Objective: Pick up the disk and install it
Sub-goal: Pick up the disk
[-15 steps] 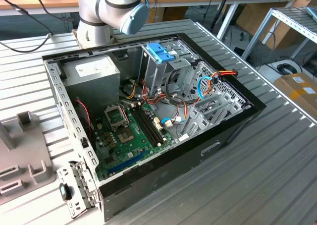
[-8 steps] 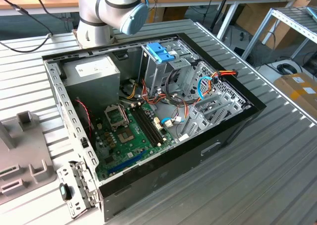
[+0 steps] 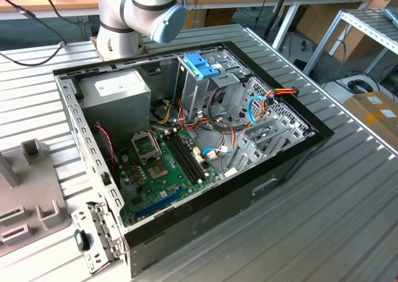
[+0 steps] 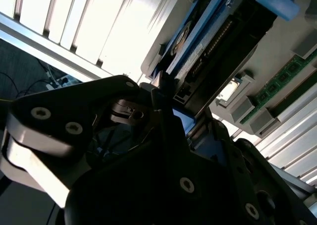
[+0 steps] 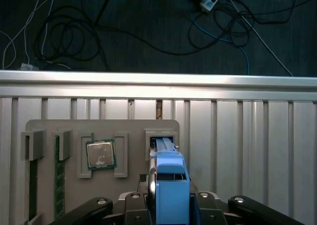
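Starting with the exterior view: arm [image 3: 140,9] rises near one table [image 3: 348,220] edge, open PC case [image 3: 186,139] sits mid-table, grey fixture plate [image 3: 25,195] lies at the edge on the exterior view's left. First wrist view: the disk [image 5: 171,180] stands on edge in a corner slot of the fixture plate, close to the table's edge, beside the CPU [image 5: 101,153]. The gripper [image 5: 172,201] is clamped on its blue frame. Second wrist view: a fingertip [image 4: 160,84] touches the disk's edge, connector end visible.
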### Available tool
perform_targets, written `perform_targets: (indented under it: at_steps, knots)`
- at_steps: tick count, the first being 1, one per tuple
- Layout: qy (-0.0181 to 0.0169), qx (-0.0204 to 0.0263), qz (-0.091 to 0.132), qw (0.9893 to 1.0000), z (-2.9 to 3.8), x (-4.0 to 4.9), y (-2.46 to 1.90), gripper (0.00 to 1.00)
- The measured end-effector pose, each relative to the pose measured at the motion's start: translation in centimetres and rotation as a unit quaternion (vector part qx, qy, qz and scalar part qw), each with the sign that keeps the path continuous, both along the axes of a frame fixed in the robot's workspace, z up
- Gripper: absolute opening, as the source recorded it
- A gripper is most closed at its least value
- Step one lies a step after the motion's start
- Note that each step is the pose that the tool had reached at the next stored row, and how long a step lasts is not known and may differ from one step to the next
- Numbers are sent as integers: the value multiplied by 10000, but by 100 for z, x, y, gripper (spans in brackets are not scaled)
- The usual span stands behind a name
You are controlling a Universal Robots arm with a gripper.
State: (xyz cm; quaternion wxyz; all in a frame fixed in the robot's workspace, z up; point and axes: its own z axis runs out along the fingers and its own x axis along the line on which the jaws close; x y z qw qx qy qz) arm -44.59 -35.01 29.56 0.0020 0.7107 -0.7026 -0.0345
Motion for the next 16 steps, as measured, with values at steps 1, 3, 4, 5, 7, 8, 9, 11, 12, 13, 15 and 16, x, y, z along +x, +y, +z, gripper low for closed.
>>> perform_targets:
  at_steps: [1,3,4,5,7,8,9,11,12,13,15,16]
  knots:
    - [0,0,0,10000,-4,0,0,37]
    - [0,0,0,10000,-5,0,0,37]
    - [0,0,0,10000,-6,0,0,37]
    - [0,0,0,10000,-6,0,0,37]
    - [0,0,0,10000,-6,0,0,37]
    - [0,0,0,10000,-7,0,0,37]
    - [0,0,0,10000,-7,0,0,37]
    - [0,0,0,10000,-7,0,0,37]
    - [0,0,0,10000,-8,0,0,37]
    - [0,0,0,10000,-9,0,0,37]
    - [0,0,0,10000,-9,0,0,37]
    - [0,0,0,10000,-9,0,0,37]
